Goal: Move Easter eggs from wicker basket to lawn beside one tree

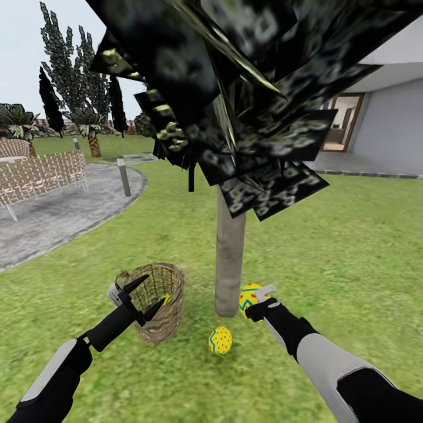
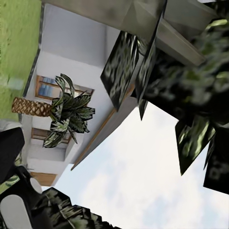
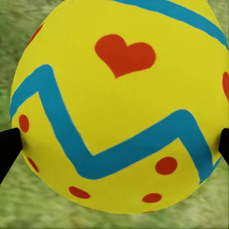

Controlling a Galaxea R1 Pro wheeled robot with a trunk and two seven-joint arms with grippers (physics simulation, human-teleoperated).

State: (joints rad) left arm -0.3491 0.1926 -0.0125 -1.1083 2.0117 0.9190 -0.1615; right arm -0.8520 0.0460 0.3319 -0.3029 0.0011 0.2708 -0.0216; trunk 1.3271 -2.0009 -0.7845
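Note:
The wicker basket (image 1: 154, 305) stands on the lawn (image 1: 352, 247) just left of the tree (image 1: 229, 258) trunk. A sliver of a yellow Easter egg (image 1: 167, 299) shows inside it. A second egg (image 1: 220, 340) lies on the grass near the foot of the trunk. My right gripper (image 1: 258, 299) is shut on a third egg (image 1: 249, 297) close to the trunk's right side, low over the grass. In the right wrist view that egg (image 3: 114, 114) sits between the dark fingertips (image 3: 7, 148). My left gripper (image 1: 147, 295) hovers open over the basket's near rim, holding nothing.
The tree's dark leaf clumps (image 1: 235, 88) hang low overhead. A grey patio (image 1: 53, 211) with a woven bench (image 1: 41, 173) and a short post (image 1: 123, 176) lies to the left. The white house (image 1: 382, 129) is at the far right, with open grass between.

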